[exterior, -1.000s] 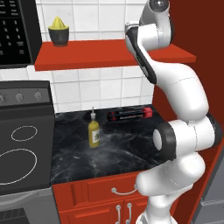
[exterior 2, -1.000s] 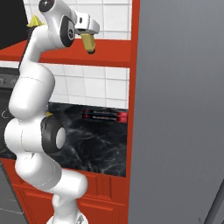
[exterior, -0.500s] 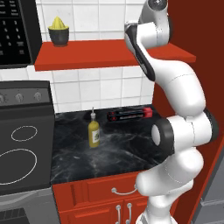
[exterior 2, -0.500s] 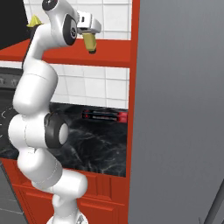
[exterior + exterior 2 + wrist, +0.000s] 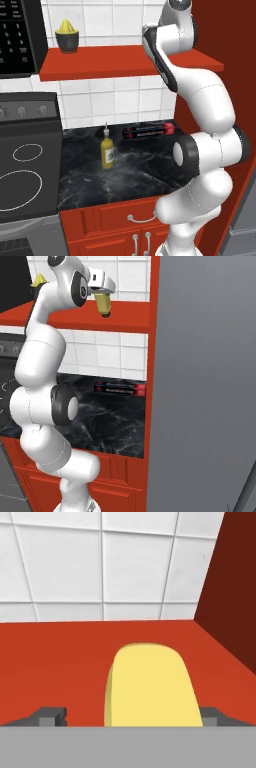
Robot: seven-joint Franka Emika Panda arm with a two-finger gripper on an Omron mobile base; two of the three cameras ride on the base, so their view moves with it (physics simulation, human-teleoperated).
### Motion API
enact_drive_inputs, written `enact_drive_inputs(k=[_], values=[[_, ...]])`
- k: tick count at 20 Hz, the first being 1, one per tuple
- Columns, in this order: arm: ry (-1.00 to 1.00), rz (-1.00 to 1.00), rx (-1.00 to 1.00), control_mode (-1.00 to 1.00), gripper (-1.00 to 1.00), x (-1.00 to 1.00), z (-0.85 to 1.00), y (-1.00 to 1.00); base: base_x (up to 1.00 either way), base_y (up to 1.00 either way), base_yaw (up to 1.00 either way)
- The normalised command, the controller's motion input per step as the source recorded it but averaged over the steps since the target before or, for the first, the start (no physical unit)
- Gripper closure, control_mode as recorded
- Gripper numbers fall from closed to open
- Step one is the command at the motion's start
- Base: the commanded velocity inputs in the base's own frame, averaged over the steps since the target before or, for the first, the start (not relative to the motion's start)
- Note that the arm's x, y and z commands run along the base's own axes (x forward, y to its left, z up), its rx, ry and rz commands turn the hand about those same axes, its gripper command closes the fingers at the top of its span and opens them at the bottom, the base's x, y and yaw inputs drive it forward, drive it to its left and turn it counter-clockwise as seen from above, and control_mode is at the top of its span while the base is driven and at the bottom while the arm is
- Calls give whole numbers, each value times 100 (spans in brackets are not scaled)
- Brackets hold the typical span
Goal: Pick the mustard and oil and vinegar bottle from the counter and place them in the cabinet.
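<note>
White wall tiles are backing the red cabinet [image 5: 100, 62], where the gripper [image 5: 102, 293] is hanging, jaws spread clear of the mustard [image 5: 150, 687] on the board. The oil and vinegar bottle [image 5: 107, 151] is standing on the black marbled counter [image 5: 145, 170], beside the stovetop [image 5: 25, 180].
</note>
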Motion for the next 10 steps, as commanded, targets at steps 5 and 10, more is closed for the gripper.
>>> enact_drive_inputs(k=[5, 10], values=[[0, 0, 0, -100, -100, 8, -11, -6, 0, 0, 0], [0, 0, 0, -100, -100, 22, -19, -13, 0, 0, 0]])
